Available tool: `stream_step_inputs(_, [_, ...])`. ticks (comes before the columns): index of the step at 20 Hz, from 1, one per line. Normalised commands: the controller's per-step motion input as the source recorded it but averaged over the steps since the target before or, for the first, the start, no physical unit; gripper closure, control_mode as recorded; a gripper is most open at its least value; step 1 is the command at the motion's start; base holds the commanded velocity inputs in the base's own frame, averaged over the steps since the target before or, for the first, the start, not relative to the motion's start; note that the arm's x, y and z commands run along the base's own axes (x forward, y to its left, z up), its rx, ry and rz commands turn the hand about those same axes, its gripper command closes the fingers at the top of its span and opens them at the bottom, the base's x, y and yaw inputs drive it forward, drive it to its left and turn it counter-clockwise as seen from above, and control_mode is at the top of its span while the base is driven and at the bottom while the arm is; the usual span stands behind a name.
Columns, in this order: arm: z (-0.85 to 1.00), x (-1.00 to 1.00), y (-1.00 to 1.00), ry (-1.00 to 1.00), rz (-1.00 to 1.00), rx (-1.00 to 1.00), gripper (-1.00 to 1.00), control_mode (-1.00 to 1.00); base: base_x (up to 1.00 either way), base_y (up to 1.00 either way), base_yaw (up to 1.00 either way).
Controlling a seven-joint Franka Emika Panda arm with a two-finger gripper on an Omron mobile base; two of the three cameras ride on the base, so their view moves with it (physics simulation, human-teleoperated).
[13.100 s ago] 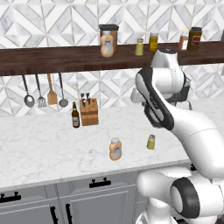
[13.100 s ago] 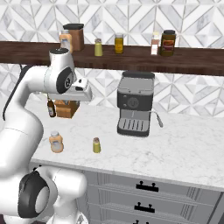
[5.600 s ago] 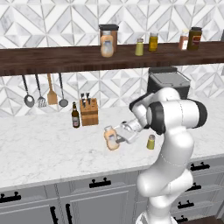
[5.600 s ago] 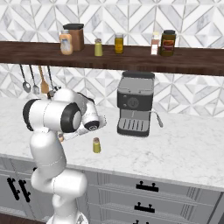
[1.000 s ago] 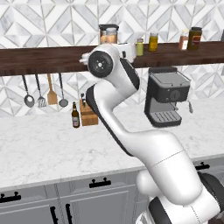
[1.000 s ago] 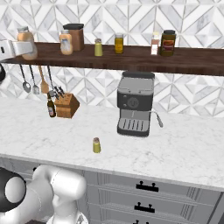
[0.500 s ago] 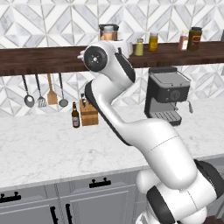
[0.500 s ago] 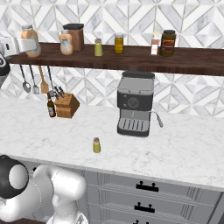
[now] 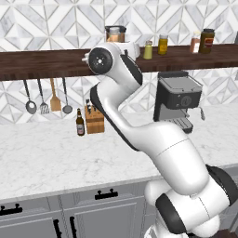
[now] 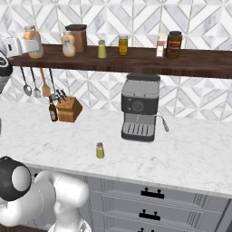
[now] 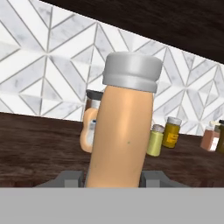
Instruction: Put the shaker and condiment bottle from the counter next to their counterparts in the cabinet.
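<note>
The condiment bottle [image 11: 124, 127] is a smooth peach-orange plastic cylinder with a ribbed pale cap, standing upright between my fingers [image 11: 70, 178] in the hand view. In the right base view I see the same bottle [image 10: 33, 41] at the far left end of the cabinet [image 10: 136, 61], the long dark wooden wall shelf, with my gripper [image 10: 27, 45] reaching in from the left edge of the picture. Whether its base already rests on the plank or hangs just above it I cannot tell.

My gripper [image 11: 114, 179] is clenched on the bottle's lower body: both dark finger tips press against its sides, one on each side, with no gap showing. From the left base view my arm rises to shelf height and the hand sits in front of the shelf near the big dark-lidded jar [image 9: 115, 33].

Just beyond my bottle stands its twin [image 10: 68, 44], the same peach-orange with a white cap and pale label, beside the big jar. Further along the shelf is the small yellow-green shaker [image 10: 102, 49], then a yellow jar [image 10: 123, 45] and two more containers toward the right end.

The other shaker [image 10: 99, 150] stands upright on the marble counter [image 10: 181, 154], in front of the coffee machine [image 10: 139, 107] and to its left
</note>
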Motion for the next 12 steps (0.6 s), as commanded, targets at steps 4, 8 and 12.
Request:
stream_step_inputs(4, [-0.14,0.23,0.00,0.00,0.00,0.00,1.00,-1.00,0.00,0.00,0.00])
stream_step_inputs(8, [-0.18,0.25,0.00,0.00,0.00,0.00,1.00,-1.00,0.00,0.00,0.00])
stream_step_inputs(12, [-0.02,0.24,0.00,0.00,0.00,0.00,1.00,-1.00,0.00,0.00,0.00])
